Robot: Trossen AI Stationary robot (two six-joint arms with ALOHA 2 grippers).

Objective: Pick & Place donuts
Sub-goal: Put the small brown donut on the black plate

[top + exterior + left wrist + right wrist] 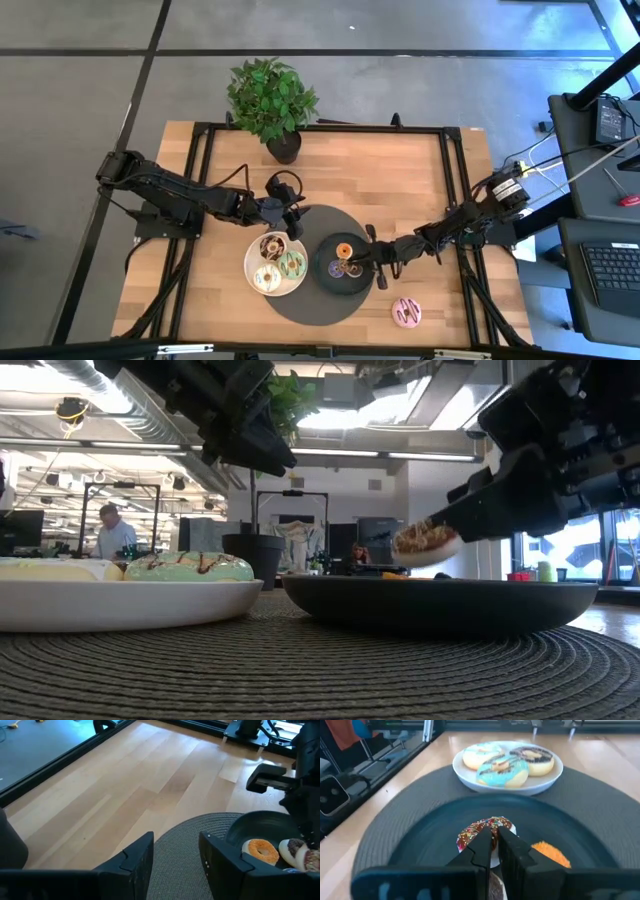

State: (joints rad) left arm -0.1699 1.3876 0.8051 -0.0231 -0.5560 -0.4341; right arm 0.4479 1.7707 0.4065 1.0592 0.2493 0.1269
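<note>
R gripper pinching a sprinkled choc donut over the round black plate; L gripper spread, empty.

High: right gripper (367, 262) at black plate (324, 275) w/ small orange donut (344, 250); left gripper (293, 222) above round white plate (250, 270) – three donuts; pink donut (407, 312) on wood table (400, 170).
Low: sprinkled donut (424, 543) held clear of plate.
R wrist: fingers (480, 845) clamp it.
L wrist: fingers (142, 857) apart.

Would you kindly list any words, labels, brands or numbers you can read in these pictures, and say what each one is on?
None can be read.
The white plate, black plate, donuts and round mat bear no print.
The keyboard at the side desk: keys too small to read.
Room behind the table in the low view: no legible sign.
</note>
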